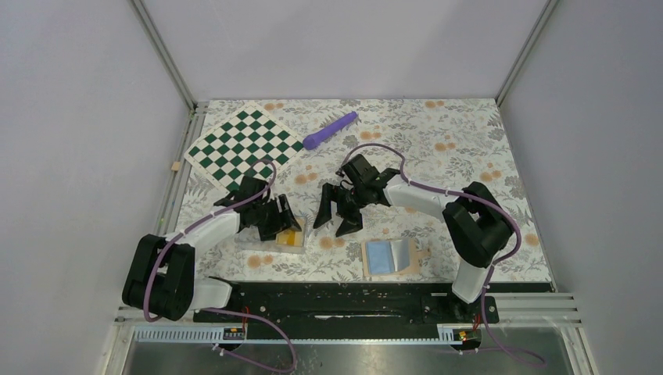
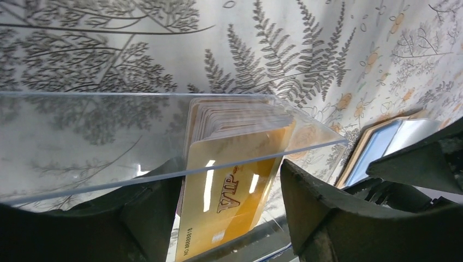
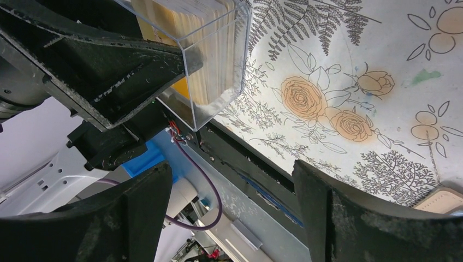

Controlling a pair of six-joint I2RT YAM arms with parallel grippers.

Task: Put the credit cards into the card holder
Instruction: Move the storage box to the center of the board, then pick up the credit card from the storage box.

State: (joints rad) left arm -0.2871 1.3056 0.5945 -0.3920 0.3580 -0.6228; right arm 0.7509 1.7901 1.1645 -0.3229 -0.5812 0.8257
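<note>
Plain pale grey walls (image 1: 344, 39) close the space in on three sides (matte, faintly lilac in this light), meeting at two slanted aluminium posts (image 1: 163, 51) that run down to the far corners of the table (image 1: 500, 125). A light cloth (image 3: 338, 60) printed with grey ferns and orange roses covers the top, lit softly and evenly from above. Along the near edge lies a black rail (image 1: 336, 301), with ribbed aluminium strips at its ends and a brushed steel shelf (image 1: 352, 355) below it
</note>
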